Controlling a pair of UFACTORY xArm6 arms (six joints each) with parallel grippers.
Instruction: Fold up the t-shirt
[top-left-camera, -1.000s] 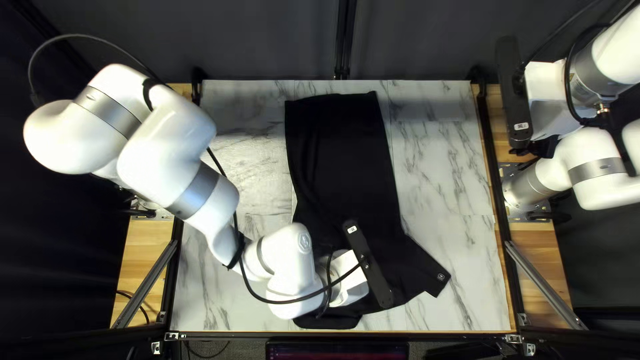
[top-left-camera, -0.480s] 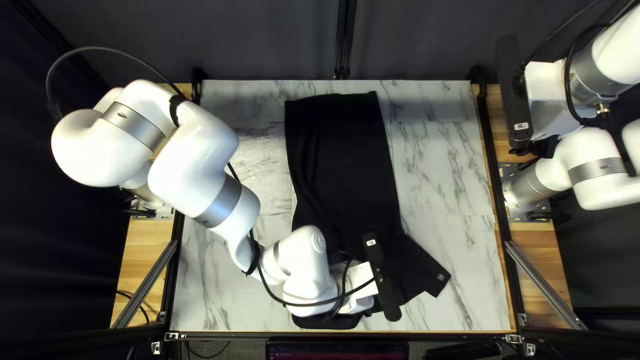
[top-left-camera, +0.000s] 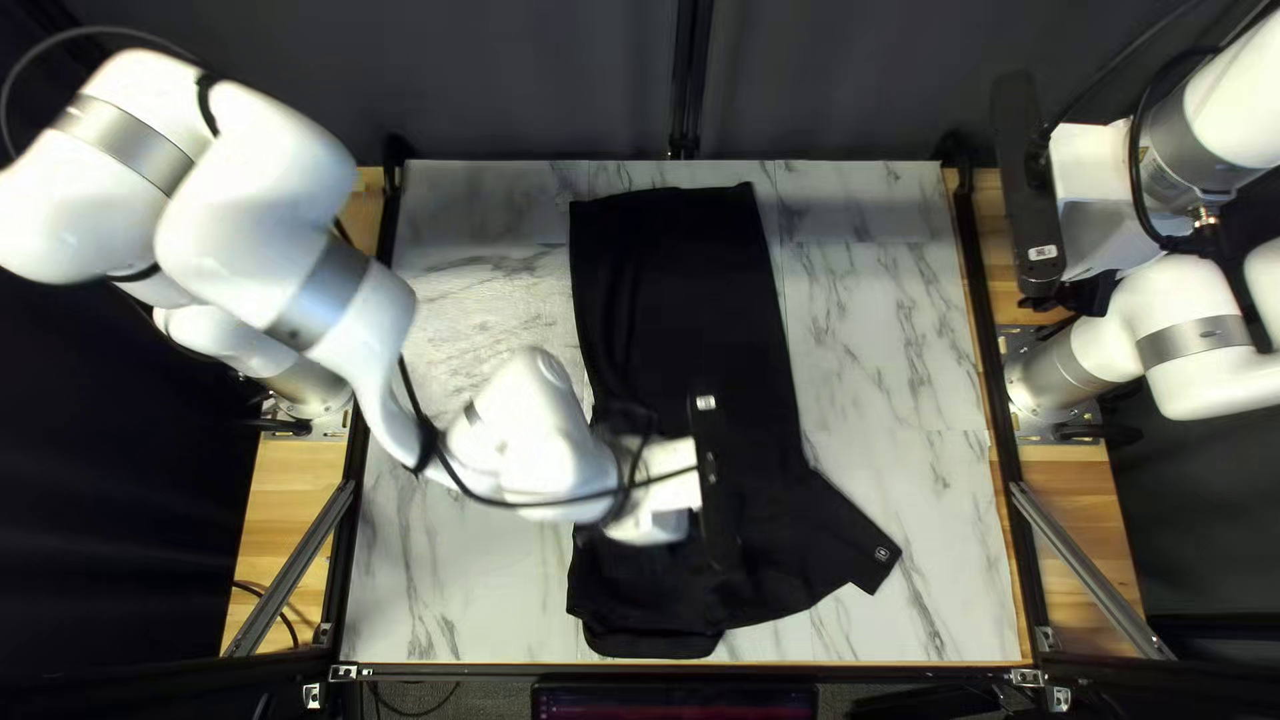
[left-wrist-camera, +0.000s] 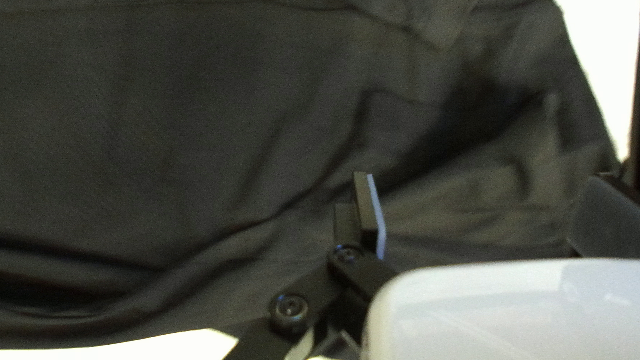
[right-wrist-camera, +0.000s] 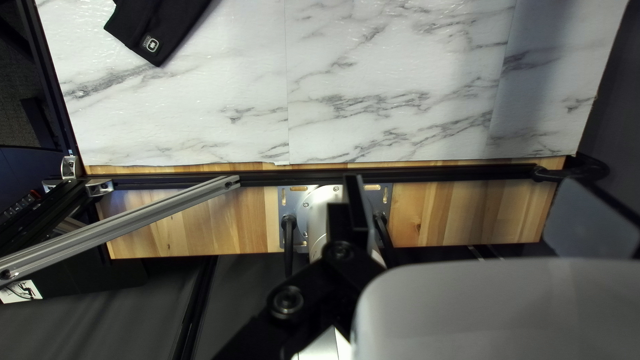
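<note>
T-shirt (top-left-camera: 680, 307): black, laid lengthwise on the bench (top-left-camera: 894, 334), center of the top left view, running from near the far edge down to near the near edge. 1 sleeve (top-left-camera: 834, 534) angles out toward lower right, small pale label (top-left-camera: 883, 552) near its end. Lower part is rumpled.

Left end effector (top-left-camera: 674, 494): above the lower half of the shirt, lower center of frame. Left wrist view: 2 fingers wide apart, nothing gripped, dark cloth with creases and overlapping layers in view beyond them. 1 pale strip on the inner face of 1 finger. Left arm (top-left-camera: 320, 280) reaches in from upper left.

Right end effector (top-left-camera: 1091, 291): upper right of frame, off to the side of the shirt, well apart from it. Right wrist view: 2 fingers wide apart, holding nothing; right arm's base (right-wrist-camera: 323, 210) and wood strip (right-wrist-camera: 460, 210) show beyond, sleeve farther off. Metal brace (top-left-camera: 1094, 567) at lower right of the top left view.
</note>
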